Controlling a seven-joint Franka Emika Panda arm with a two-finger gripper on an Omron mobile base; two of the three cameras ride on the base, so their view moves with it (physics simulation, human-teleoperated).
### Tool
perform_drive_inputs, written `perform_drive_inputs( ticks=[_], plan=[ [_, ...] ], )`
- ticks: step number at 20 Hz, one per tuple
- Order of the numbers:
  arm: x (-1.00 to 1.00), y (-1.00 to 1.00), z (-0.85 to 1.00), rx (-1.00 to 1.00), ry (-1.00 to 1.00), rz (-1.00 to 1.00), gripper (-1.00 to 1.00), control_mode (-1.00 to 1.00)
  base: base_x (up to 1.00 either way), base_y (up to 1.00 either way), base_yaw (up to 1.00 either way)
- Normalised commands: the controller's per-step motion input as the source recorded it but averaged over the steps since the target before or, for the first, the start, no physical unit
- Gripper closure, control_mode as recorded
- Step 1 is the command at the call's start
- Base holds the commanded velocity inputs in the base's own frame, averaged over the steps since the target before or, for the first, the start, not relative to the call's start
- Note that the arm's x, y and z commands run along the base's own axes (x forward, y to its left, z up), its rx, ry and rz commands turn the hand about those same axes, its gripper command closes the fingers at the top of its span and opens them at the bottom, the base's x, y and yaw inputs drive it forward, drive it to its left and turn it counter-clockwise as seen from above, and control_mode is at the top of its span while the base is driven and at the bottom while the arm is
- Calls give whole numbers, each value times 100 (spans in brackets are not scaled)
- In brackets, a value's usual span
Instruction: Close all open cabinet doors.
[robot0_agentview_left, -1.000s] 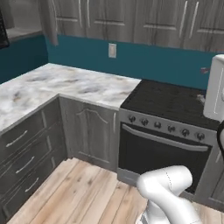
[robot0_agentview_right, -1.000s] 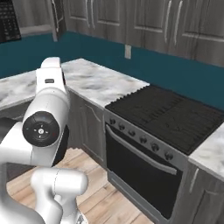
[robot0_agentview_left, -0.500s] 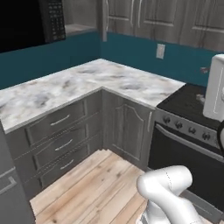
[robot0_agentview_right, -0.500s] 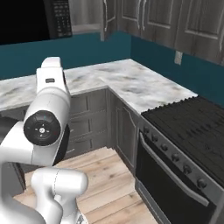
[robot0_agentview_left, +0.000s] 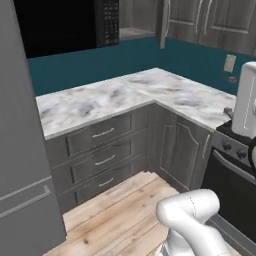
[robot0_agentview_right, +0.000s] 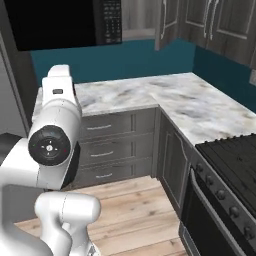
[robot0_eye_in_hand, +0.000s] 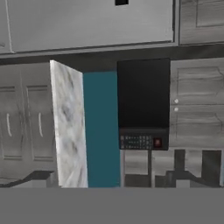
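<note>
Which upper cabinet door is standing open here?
The cabinet door right beside the microwave: it juts out edge-on, exposing the shelf behind; the doors further right sit flush.

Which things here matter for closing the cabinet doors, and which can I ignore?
For the job:
- open upper cabinet door, swung out beside the microwave, edge-on to the base cameras
- the other upper cabinet doors, which look shut
- gripper, open, holding nothing

Ignore:
- microwave
- marble counter
- drawer fronts
- stove
- wall outlet
</note>
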Motion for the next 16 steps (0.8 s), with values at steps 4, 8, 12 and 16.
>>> perform_drive_inputs(
  ticks=[4, 8, 12, 16],
  plan=[
    [0, 0, 0, 0, 0, 0, -100, 100, 55, 0, 27],
    [0, 0, 0, 0, 0, 0, -100, 100, 49, -10, 18],
    [0, 0, 0, 0, 0, 0, -100, 100, 45, -29, 11],
    [0, 0, 0, 0, 0, 0, -100, 100, 38, -42, 8]
  ],
)
